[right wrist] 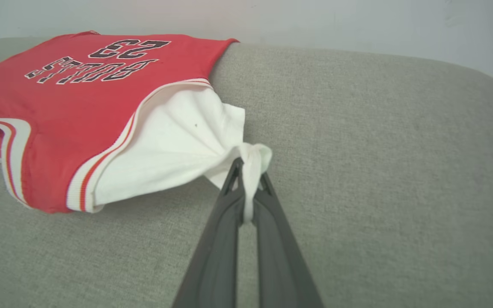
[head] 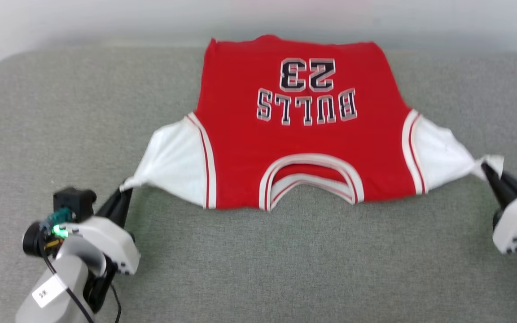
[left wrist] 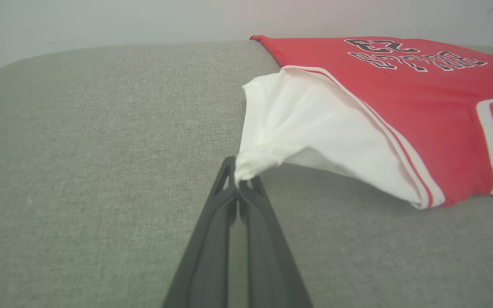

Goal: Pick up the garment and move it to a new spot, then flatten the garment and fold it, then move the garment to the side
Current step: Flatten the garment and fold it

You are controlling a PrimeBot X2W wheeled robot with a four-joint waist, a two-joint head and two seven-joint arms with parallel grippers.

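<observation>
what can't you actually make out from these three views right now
- Head view: the right gripper shows, but its arm is cut off by the right edge.
- Head view: the garment lies print up, so its underside is hidden against the grey cushion.
- Left wrist view: the garment's far sleeve is cut off by the right edge.
- Left wrist view: the left gripper hides how much sleeve cloth it pinches.

At the lower left of the head view we see our left arm's smooth white plastic shell point(head: 106, 242). It has a tiny green light point(head: 61, 232), a black boxy camera point(head: 73, 200), a thin black cable point(head: 75, 299) and a white sticker point(head: 46, 294). Our left gripper point(head: 126, 190) and right gripper point(head: 486, 168) each have two long, thin, dark grey fingers point(left wrist: 210, 248).
</observation>
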